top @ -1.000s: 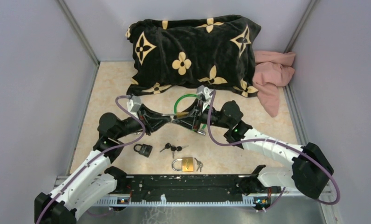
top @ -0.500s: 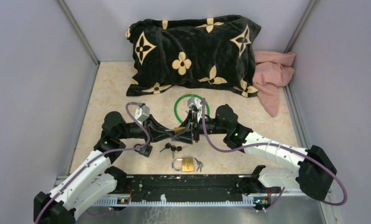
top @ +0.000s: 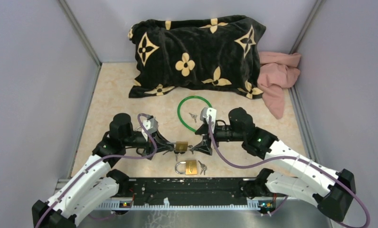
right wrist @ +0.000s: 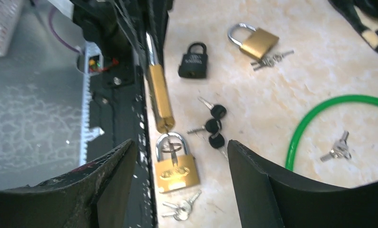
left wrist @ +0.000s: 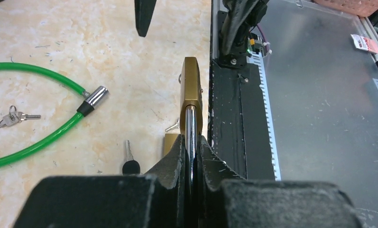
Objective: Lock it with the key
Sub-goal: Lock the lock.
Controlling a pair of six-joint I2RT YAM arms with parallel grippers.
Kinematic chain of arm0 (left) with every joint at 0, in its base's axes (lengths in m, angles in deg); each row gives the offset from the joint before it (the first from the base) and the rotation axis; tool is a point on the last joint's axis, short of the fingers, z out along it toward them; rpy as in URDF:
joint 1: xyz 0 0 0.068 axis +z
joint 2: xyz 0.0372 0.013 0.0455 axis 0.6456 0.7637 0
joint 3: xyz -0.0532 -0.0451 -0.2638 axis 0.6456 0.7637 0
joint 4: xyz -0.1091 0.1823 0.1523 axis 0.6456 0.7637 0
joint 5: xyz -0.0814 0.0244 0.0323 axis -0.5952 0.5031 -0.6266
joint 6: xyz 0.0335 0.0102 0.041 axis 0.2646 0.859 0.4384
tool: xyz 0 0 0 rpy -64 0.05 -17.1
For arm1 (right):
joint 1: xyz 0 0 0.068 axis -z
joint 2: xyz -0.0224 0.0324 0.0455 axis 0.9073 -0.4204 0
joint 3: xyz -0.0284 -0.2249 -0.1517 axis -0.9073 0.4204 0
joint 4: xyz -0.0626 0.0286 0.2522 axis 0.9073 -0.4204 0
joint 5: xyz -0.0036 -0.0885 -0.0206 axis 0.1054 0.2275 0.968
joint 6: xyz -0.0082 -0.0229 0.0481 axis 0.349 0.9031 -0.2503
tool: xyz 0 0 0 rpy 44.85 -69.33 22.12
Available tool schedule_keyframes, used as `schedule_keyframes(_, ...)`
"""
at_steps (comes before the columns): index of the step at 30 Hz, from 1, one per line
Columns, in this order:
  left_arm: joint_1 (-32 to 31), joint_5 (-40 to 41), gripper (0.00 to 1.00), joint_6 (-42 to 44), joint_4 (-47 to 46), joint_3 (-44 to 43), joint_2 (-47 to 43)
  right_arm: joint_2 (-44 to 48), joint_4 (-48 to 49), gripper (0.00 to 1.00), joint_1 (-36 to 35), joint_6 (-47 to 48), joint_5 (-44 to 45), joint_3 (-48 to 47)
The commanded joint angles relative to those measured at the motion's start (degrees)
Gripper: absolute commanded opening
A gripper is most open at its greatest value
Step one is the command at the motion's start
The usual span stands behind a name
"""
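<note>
Right wrist: three brass padlocks (right wrist: 158,95) (right wrist: 175,172) (right wrist: 253,42); left pincer (left wrist: 191,145) tight on one, right pincer (right wrist: 181,141) wide.

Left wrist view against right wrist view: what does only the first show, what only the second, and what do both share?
Only the left wrist view clearly shows the left gripper shut on the shackle of the brass padlock, and the metal end of the green cable lock. Only the right wrist view shows the black padlock and a second brass padlock lying beyond it with keys. Both show the held padlock edge-on, the green cable and the silver keys inside its loop.
</note>
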Motion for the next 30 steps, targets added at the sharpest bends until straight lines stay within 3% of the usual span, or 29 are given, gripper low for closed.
schedule_keyframes(1, -0.01, -3.94, 0.0, 4.46, 0.12, -1.77, -0.99, -2.53, -4.56, 0.69, -0.15, 8.32, 4.08, -3.12)
schedule_keyframes(6, -0.01, -3.61, 0.0, 4.03, 0.37, -1.91, -1.04, -8.32, -5.98, 0.72, -0.73, 10.35, 0.93, -6.81)
schedule_keyframes(12, -0.01, -3.78, 0.0, 3.3, -0.2, -1.89, -0.92, -11.41, -5.59, 0.69, -2.54, 10.58, -0.08, -8.37)
schedule_keyframes(15, -0.01, -3.76, 0.0, 3.23, -0.37, -1.93, -0.89, -12.34, -5.34, 0.57, -3.93, 10.6, 0.78, -8.59)
schedule_keyframes(22, -0.01, -3.69, 0.0, 3.72, 0.44, -2.4, -1.09, -13.7, -7.33, 0.0, -4.38, 11.18, 2.85, -9.96)
schedule_keyframes(27, 0.32, 1.04, 0.0, 13.39, 9.84, -4.4, -0.55, -12.41, -14.41, 0.0, -3.71, 14.73, 10.19, -10.37)
schedule_keyframes(30, 1.21, 8.82, 0.0, 21.35, 16.02, -5.44, 0.38, -10.43, -17.41, 0.0, 1.51, 14.91, 13.79, -8.77)
